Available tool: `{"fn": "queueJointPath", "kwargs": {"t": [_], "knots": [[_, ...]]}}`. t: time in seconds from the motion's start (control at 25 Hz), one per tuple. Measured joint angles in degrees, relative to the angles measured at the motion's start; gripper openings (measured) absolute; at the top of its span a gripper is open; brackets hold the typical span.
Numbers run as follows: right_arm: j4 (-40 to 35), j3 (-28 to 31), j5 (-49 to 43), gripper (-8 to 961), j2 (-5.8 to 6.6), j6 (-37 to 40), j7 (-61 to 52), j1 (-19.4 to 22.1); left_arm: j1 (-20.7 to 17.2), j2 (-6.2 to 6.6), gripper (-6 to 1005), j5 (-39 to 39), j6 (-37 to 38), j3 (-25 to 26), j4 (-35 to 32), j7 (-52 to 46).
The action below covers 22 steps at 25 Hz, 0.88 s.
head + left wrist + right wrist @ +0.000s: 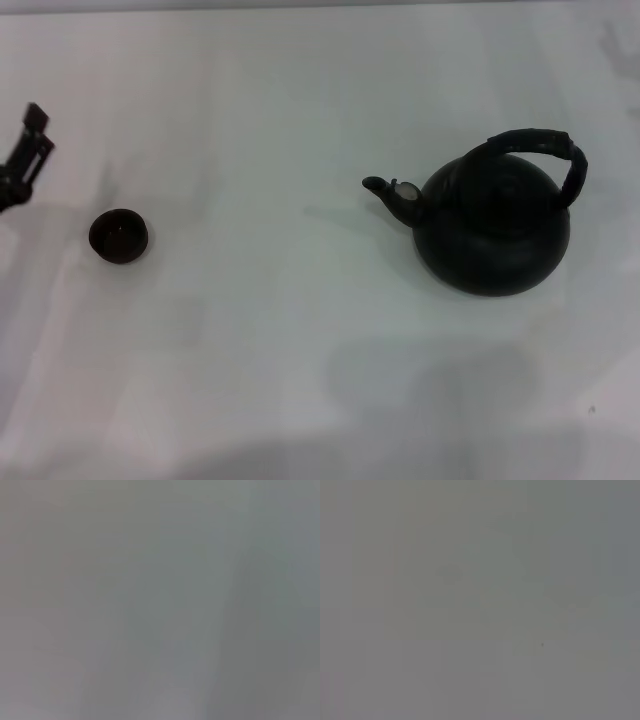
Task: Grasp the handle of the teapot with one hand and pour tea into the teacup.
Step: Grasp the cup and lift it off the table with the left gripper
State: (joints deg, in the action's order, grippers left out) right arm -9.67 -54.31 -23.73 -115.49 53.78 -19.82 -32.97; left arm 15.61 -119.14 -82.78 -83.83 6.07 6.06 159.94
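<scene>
The matte-black teapot (492,232) stands upright on the white table at the right in the head view. Its short spout (393,193) points left. The thick ribbed handle (540,147) arches over its top. The tiny dark teacup (119,236) stands upright at the left, far from the teapot. My left gripper (28,152) shows as black fingers at the left edge, a little behind and left of the teacup, touching nothing. My right gripper is out of view. Both wrist views show only plain grey surface.
The white table (300,330) is bare between the teacup and the teapot. A soft shadow lies on the table in front of the teapot.
</scene>
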Motion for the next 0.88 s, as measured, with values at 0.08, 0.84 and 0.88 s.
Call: {"fn": "queueJointPath", "kwargs": {"t": [0.08,0.84,0.88], "knots": [[0.0,0.0,0.0,860,0.0,0.0,-0.05,0.01,-0.83,-0.07,887,2.1,-0.12,0.0,0.05,-0.01],[-1.76,0.09,0.71,859,0.09,-1.91,-0.3,-0.34,-6.95,0.1,888,11.7,1.52,-0.1,0.63,-0.07],[-1.76,0.08,0.71,859,0.08,-1.96,-0.31,-0.35,-6.71,0.11,887,11.91,1.88,-0.11,0.58,-0.07]]}}
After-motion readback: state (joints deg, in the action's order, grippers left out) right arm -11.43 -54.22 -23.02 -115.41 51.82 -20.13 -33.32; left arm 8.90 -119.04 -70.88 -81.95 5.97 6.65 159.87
